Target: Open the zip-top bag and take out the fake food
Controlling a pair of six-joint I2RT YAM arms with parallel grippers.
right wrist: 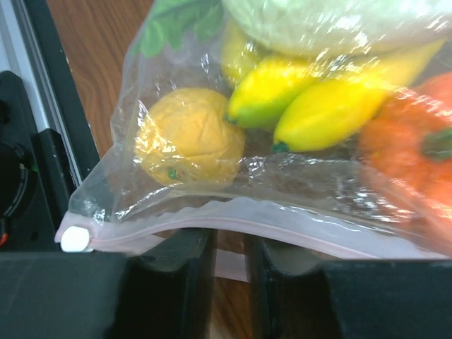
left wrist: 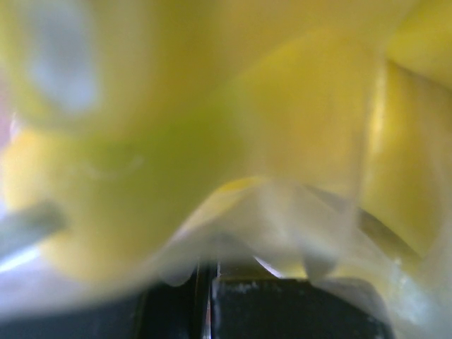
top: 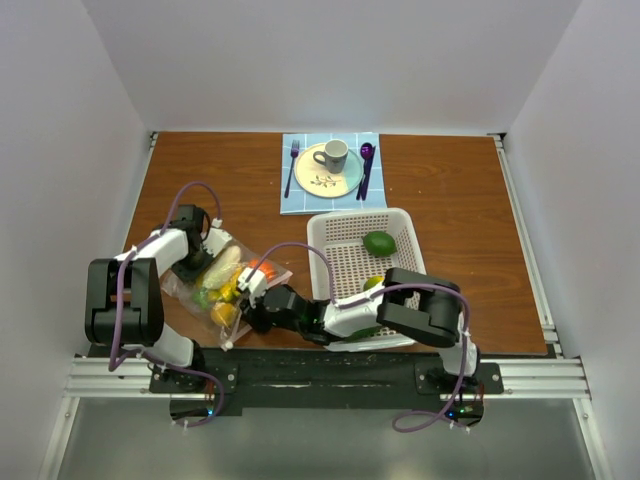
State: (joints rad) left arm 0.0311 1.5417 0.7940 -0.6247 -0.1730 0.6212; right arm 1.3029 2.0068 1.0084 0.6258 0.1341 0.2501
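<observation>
The zip-top bag (top: 226,287) lies at the near left of the table, holding fake food: a pale piece, yellow pieces and an orange-red one. My left gripper (top: 197,267) is at the bag's far-left side. In the left wrist view the jaws (left wrist: 205,282) stand pressed together with crinkled plastic over them, against blurred yellow food (left wrist: 176,120). My right gripper (top: 251,301) is at the bag's near edge. In the right wrist view (right wrist: 229,244) its fingers stand slightly apart under the pink zip strip (right wrist: 282,229), a bag lip between them. The white slider (right wrist: 75,239) sits at the strip's left end.
A white perforated basket (top: 318,232) stands right of the bag with a green round fruit (top: 380,243) in it. A plate (top: 322,180) with a cup (top: 332,155), a fork and a purple spoon lies on a blue mat at the back. The metal rail (top: 320,372) runs along the near edge.
</observation>
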